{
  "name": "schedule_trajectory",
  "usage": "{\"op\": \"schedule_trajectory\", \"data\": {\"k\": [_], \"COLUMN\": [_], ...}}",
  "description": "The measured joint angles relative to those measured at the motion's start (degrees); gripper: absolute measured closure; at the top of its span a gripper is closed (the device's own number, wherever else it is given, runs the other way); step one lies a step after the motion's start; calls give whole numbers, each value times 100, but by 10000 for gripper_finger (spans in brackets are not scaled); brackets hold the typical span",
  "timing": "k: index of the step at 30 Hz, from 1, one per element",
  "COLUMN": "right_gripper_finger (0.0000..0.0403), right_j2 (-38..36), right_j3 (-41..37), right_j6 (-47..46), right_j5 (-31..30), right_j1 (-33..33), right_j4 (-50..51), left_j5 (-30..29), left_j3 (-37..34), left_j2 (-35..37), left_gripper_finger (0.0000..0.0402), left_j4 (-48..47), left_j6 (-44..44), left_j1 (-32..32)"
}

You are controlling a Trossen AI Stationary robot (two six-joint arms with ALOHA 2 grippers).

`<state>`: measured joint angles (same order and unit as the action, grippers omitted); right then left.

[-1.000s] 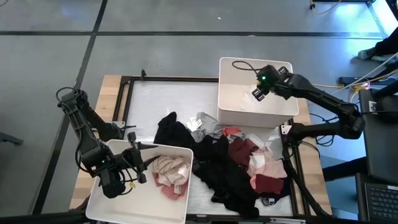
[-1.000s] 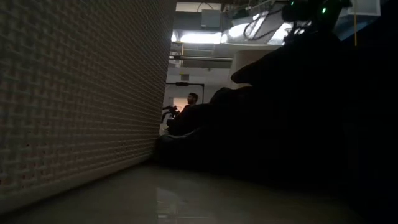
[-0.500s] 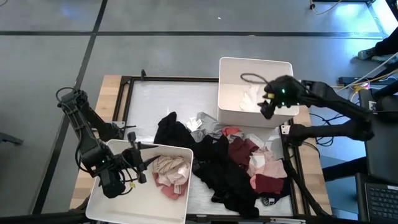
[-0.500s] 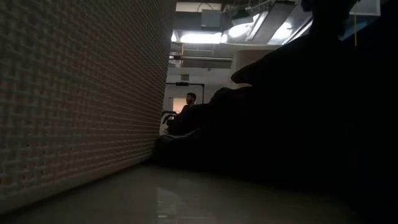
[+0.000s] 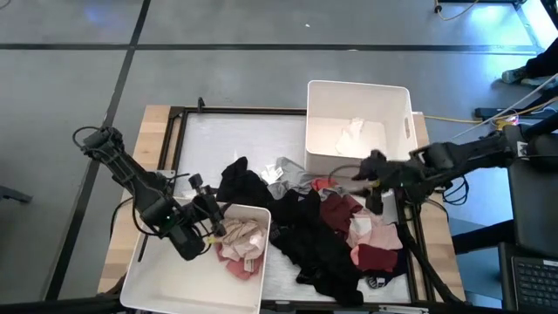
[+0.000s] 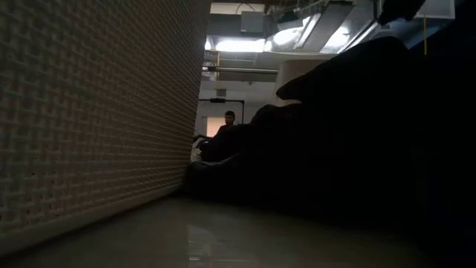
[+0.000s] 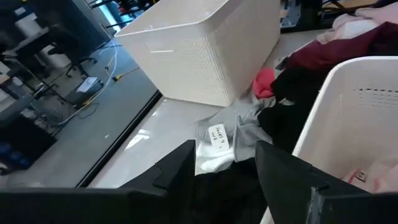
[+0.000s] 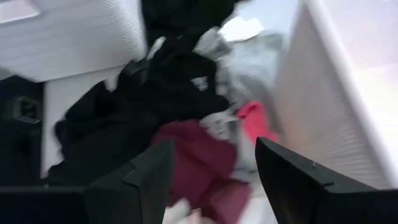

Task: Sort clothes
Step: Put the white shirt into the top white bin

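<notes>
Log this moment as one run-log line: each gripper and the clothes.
left gripper: open, empty, over near bin | right gripper: open, empty, over clothes pile | far bin: white garment inside

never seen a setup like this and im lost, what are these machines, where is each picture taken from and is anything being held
These are two robot arms at a table, sorting clothes into two white bins. One picture looks straight down from above. One sits at table height and shows mostly dark fabric. Two come from cameras on the arms' wrists. From above, the left gripper hangs open over the near bin, which holds pale pink garments. The right gripper is open above the clothes pile, a heap of black, maroon, pink and grey pieces between the bins. The far bin holds a white garment. Neither gripper holds anything.
</notes>
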<state>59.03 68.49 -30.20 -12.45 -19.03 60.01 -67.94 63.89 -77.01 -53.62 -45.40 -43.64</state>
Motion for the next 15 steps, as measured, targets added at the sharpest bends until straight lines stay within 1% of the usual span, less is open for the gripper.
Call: {"op": "schedule_trajectory", "data": {"k": [3,5,7,9,10,11,13,15], "right_gripper_finger": [178,178,178,178,178,178,178,178], "right_j2": [221,397,608,843,970,1100,1386,1668], "right_j3": [0,0,0,0,0,0,0,-1], "right_j6": [-537,-944,-1362,-1722,-1930,-2154,-2646,-3059], "right_j5": [56,180,296,303,302,305,326,502], "right_j1": [-411,-647,-850,-1045,-1131,-1205,-1337,-1433], "right_j4": [14,9,13,70,163,300,665,999], "left_j5": [18,292,926,1672,1948,2082,2135,2131], "left_j3": [-65,-76,-80,-80,-80,-80,-80,-78], "left_j2": [55,70,70,64,48,33,26,30], "left_gripper_finger": [245,245,245,245,245,245,245,245], "left_j4": [720,1365,2036,2653,2901,3098,3316,3405], "left_j6": [678,1386,2158,2796,3112,3445,3937,4168], "left_j1": [89,169,269,356,386,408,416,460]}}
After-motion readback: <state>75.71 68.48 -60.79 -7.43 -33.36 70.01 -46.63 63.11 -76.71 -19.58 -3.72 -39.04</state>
